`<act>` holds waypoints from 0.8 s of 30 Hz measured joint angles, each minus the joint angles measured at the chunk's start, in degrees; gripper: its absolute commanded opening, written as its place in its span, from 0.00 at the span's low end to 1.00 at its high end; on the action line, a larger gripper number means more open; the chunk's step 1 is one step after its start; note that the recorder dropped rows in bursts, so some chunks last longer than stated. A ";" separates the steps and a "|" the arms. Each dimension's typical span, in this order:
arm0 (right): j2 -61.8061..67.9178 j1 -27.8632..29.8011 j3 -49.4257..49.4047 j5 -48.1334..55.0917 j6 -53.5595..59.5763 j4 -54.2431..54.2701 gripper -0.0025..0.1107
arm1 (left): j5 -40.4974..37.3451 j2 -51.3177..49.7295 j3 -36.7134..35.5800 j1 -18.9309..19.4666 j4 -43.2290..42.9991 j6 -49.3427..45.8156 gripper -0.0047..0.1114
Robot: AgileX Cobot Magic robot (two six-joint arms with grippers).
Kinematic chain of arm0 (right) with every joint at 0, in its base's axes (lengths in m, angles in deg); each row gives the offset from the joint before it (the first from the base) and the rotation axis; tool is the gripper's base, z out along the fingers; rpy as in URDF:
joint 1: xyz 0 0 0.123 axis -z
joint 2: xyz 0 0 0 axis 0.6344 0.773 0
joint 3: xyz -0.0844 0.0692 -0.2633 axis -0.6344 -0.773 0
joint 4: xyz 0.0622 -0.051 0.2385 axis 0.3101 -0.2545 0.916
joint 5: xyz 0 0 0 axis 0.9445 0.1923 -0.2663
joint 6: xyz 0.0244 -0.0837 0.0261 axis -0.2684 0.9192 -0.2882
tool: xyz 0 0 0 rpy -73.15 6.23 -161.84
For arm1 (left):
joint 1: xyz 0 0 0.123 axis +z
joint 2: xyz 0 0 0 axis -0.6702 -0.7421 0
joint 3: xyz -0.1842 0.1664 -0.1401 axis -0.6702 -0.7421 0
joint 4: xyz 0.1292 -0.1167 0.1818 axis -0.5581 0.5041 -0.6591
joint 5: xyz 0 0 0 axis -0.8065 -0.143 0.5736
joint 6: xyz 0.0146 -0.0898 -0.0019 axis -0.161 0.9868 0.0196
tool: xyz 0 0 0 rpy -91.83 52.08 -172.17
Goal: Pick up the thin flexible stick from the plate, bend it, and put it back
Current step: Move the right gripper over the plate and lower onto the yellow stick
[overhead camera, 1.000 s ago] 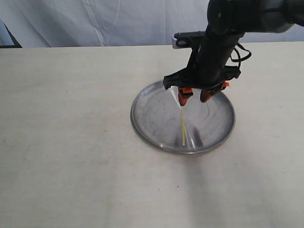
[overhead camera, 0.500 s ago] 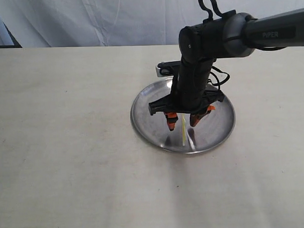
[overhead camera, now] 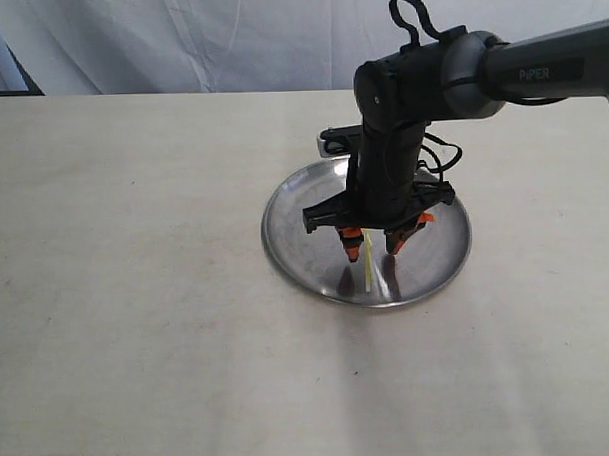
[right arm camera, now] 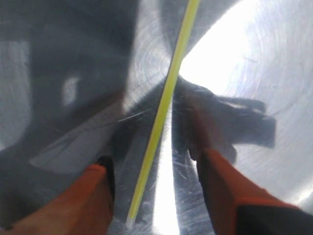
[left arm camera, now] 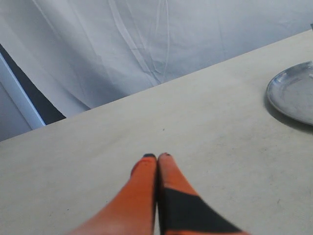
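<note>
Yellow-green stick (right arm camera: 166, 103) lies flat on the plate's (overhead camera: 284, 204) near half. Our right gripper (overhead camera: 372, 253), jaws spread astride it, could, we fear, nudge it aside or pinch bare metal.

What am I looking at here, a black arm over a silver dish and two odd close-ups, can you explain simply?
This is a two-armed robot at a pale table. The wide picture comes from a separate camera and shows one black arm reaching down over a round silver plate. The other two come from small cameras on each arm's wrist. The right gripper, a two-fingered claw with orange tips, is open, with a thin yellow-green stick lying on the plate between its fingers. The left gripper is shut, above the table away from the plate. Nothing is held.
</note>
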 measured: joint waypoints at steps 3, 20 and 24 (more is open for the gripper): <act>0.00 0.00 0.00 0.00 -0.26 -0.25 0.48 | 0.00 0.00 0.00 0.00 0.00 0.00 0.04; 0.00 -0.60 0.00 1.09 -0.38 -0.11 0.48 | 0.00 0.00 0.00 0.00 0.00 0.00 0.04; 0.00 -1.30 0.00 1.09 -0.48 -0.11 0.48 | 0.00 0.00 0.00 0.00 0.00 0.00 0.04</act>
